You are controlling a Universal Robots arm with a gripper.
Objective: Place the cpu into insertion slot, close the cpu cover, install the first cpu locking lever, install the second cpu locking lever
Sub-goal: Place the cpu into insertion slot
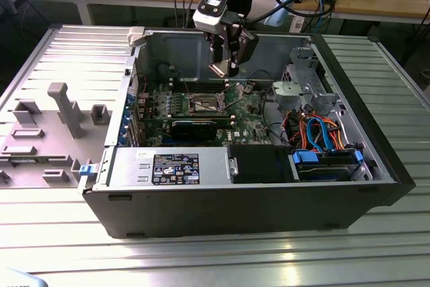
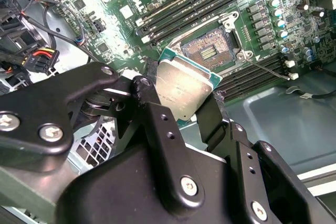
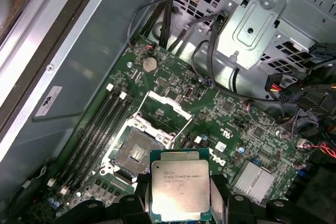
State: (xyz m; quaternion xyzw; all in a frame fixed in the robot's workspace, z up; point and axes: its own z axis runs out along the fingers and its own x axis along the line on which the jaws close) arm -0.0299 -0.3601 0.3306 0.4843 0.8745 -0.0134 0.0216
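Gripper (image 3: 180, 195) clamps square silvery cpu (image 3: 180, 182), faint print on face; below, dark insertion slot (image 3: 135, 152), cpu cover (image 3: 161, 113) open.

Clear air is left between the claw (image 1: 225, 68), in which the cpu (image 3: 180, 187) is clamped, and the insertion slot (image 3: 135, 150) below it, whose dark centre is uncovered, with the cpu cover (image 3: 159, 113) raised at one edge. To the exterior view's right of the claw, passage is barred by a metal drive cage (image 1: 306, 85) and bundled cables (image 1: 316, 132). Beyond the claw in that view the case wall (image 1: 175, 48) is met, and nearer the camera a long black card (image 1: 195, 129) is stood across the board.
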